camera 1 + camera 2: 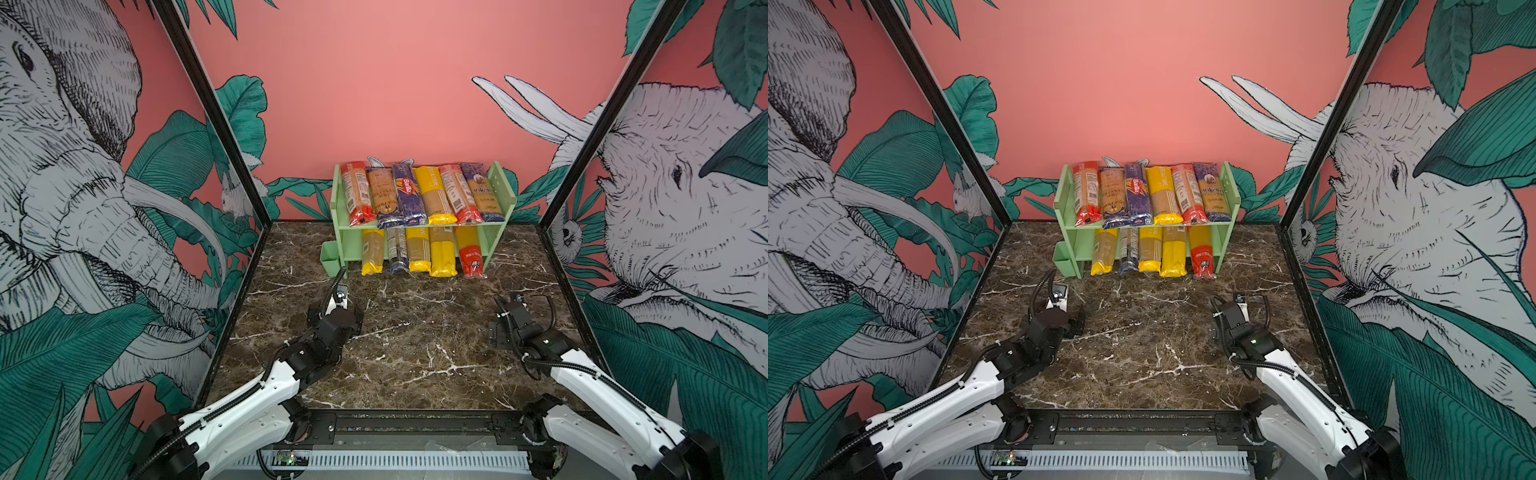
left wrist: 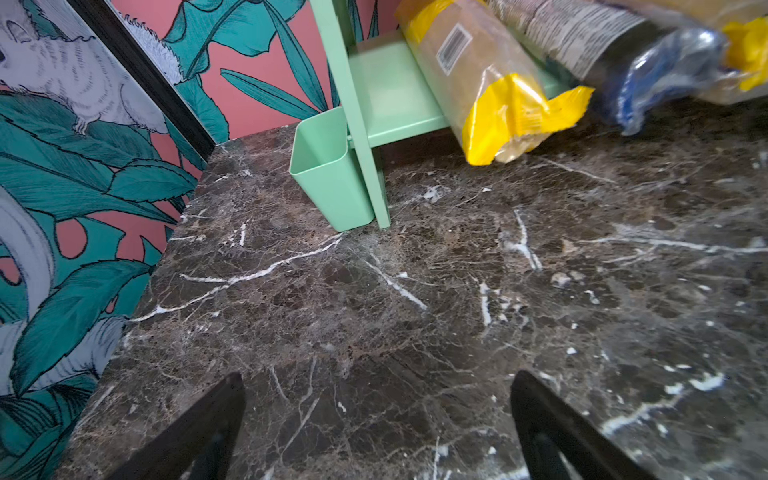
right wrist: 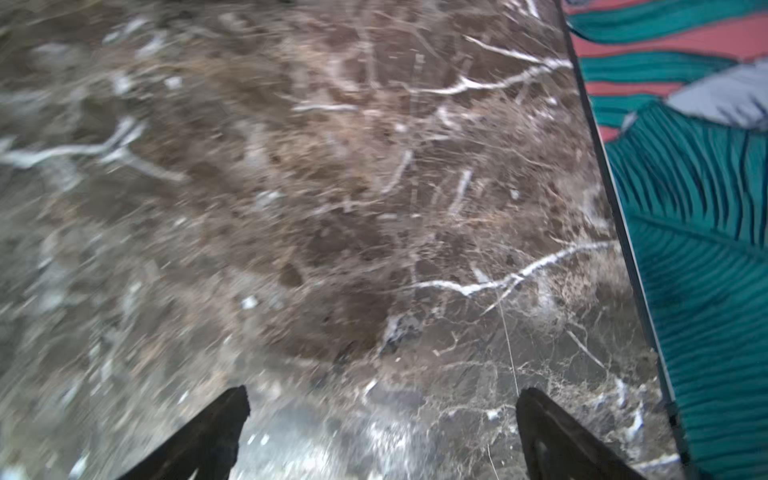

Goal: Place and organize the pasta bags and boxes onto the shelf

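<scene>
The pale green shelf (image 1: 500,195) (image 1: 1065,199) stands at the back of the marble table in both top views. Several pasta packs lie side by side on its upper tier, among them a dark blue Barilla pack (image 1: 409,193) (image 1: 1138,193). Several more fill the lower tier, their ends sticking out in front. The left wrist view shows a yellow-ended pack (image 2: 490,91) and a blue-ended pack (image 2: 623,54) on that lower tier. My left gripper (image 1: 334,309) (image 2: 376,390) is open and empty over the table, in front of the shelf's left end. My right gripper (image 1: 509,316) (image 3: 380,399) is open and empty near the right wall.
A small green cup (image 1: 331,257) (image 2: 328,174) hangs on the shelf's left side panel, close ahead of my left gripper. Patterned walls enclose the brown marble table (image 1: 415,353) on three sides. A black rail runs along the front edge.
</scene>
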You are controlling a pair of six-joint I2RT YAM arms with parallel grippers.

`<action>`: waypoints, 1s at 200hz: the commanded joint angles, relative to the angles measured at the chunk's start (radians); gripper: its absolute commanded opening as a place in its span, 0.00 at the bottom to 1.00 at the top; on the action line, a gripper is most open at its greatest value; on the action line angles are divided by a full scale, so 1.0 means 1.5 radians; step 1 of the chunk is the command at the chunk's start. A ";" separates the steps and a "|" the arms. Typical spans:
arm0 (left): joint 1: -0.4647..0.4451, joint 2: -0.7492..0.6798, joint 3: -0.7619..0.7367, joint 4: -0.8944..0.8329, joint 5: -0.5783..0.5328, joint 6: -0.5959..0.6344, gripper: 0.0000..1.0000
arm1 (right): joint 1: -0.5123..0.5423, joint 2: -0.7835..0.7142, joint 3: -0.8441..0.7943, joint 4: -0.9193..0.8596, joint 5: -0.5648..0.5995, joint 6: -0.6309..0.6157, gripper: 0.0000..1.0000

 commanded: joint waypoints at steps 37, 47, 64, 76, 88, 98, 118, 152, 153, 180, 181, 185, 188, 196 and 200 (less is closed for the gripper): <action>0.178 0.132 -0.009 0.202 0.044 -0.012 0.99 | -0.137 0.003 -0.062 0.334 0.111 -0.108 0.99; 0.193 0.159 -0.007 0.242 0.051 -0.014 0.99 | -0.143 0.012 -0.096 0.454 0.122 -0.166 0.99; 0.220 0.204 0.018 0.264 0.053 -0.024 0.99 | -0.161 0.056 -0.143 0.625 0.128 -0.227 0.99; 0.227 0.224 0.037 0.266 0.044 -0.016 0.99 | -0.183 0.107 -0.154 0.697 0.123 -0.243 0.99; 0.227 0.237 0.055 0.272 0.026 0.010 0.99 | -0.210 0.166 -0.152 0.735 0.101 -0.243 0.99; 0.227 0.244 0.063 0.283 0.005 0.053 0.99 | -0.226 0.215 -0.152 0.781 0.079 -0.243 0.99; 0.230 0.260 0.060 0.331 -0.060 0.153 0.99 | -0.234 0.255 -0.137 0.827 0.027 -0.270 0.99; 0.247 0.237 -0.005 0.435 -0.055 0.230 0.99 | -0.243 0.320 -0.121 0.907 -0.009 -0.288 0.99; 0.248 0.234 -0.007 0.437 -0.052 0.228 0.99 | -0.244 0.322 -0.121 0.909 -0.009 -0.289 0.99; 0.311 0.221 -0.043 0.467 0.020 0.173 0.99 | -0.249 0.351 -0.139 0.978 -0.020 -0.285 0.99; 0.312 0.221 -0.043 0.467 0.021 0.172 0.99 | -0.249 0.351 -0.140 0.979 -0.020 -0.285 0.99; 0.317 0.225 -0.041 0.469 0.022 0.172 0.99 | -0.249 0.352 -0.143 0.984 -0.020 -0.284 0.99; 0.321 0.228 -0.041 0.470 0.023 0.171 0.99 | -0.250 0.352 -0.144 0.987 -0.021 -0.283 0.99; 0.331 0.240 -0.041 0.478 0.028 0.167 0.99 | -0.251 0.357 -0.151 1.003 -0.022 -0.281 0.99; 0.335 0.247 -0.041 0.482 0.032 0.164 0.99 | -0.252 0.362 -0.154 1.012 -0.025 -0.281 0.99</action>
